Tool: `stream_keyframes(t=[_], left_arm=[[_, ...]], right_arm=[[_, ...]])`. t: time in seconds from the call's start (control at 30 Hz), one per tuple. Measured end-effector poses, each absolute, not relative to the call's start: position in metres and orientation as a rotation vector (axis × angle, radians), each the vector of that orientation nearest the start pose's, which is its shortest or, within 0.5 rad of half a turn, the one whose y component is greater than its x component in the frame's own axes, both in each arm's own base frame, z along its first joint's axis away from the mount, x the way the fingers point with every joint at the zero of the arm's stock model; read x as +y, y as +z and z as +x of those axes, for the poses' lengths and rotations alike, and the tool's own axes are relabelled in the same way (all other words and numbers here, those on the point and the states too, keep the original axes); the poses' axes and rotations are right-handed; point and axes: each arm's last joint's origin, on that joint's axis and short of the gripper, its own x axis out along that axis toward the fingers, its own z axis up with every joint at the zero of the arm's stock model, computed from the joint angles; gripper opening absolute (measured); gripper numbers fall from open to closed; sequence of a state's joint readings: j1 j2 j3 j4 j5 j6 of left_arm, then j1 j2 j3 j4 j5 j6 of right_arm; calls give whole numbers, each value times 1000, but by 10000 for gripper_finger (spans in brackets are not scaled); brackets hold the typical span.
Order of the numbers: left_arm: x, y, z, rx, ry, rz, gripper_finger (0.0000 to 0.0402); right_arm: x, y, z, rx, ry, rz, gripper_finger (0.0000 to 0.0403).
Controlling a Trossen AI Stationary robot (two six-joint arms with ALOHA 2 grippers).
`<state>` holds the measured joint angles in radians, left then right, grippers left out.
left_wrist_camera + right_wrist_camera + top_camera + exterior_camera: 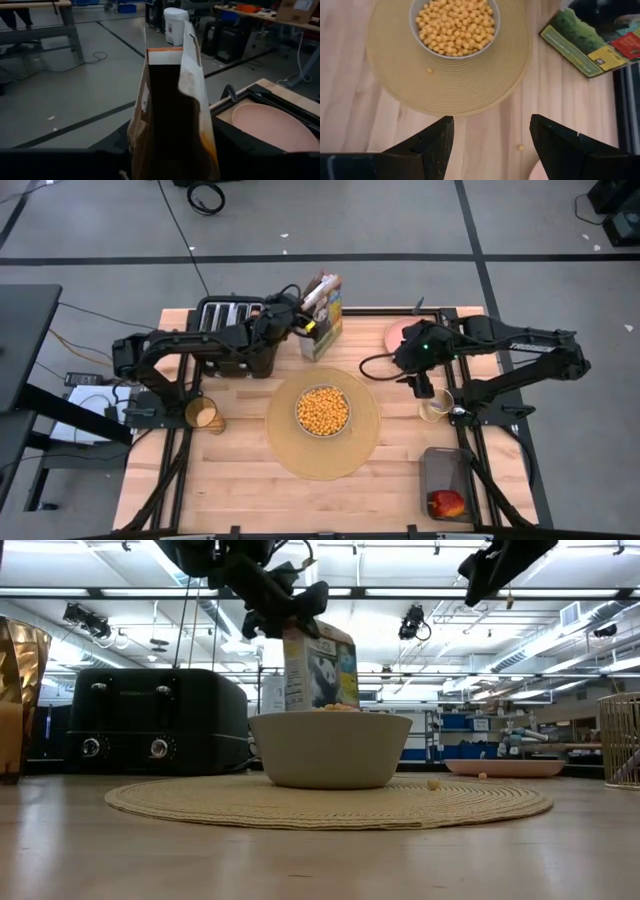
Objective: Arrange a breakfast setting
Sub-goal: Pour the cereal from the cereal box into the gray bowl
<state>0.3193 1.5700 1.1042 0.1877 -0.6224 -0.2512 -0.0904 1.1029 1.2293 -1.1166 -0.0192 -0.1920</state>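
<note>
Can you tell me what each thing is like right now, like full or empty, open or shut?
Pale grey bowl: full of yellow cereal balls.
Cereal box: upright, top open.
Pink plate: empty as far as visible.
Clear container: holds the red apple.
Left gripper: at the box top.
Right gripper: open, empty.

we see a grey floor (400, 220) crossed by dark tape lines (300, 258), ceiling light strips (420, 592) overhead, and far shelving with blue bins (462, 722).
</note>
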Motion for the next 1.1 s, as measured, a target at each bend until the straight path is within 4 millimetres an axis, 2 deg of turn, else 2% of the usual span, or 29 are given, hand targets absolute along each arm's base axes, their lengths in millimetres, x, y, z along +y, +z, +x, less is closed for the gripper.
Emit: stream_keyframes(t=[0.17, 0.5, 0.83, 1.1], left_arm=[[127, 287, 330, 174, 910, -191, 199], [111, 292, 334, 200, 845, -138, 310], [95, 287, 331, 306, 813, -138, 318], [88, 276, 329, 392, 811, -145, 318]], right_arm=[[-23, 345, 194, 1006, 71, -118, 281], [-29, 342, 198, 1016, 81, -97, 324], [-31, 340, 196, 1039, 72, -84, 335], [-31, 340, 196, 1041, 72, -85, 335]])
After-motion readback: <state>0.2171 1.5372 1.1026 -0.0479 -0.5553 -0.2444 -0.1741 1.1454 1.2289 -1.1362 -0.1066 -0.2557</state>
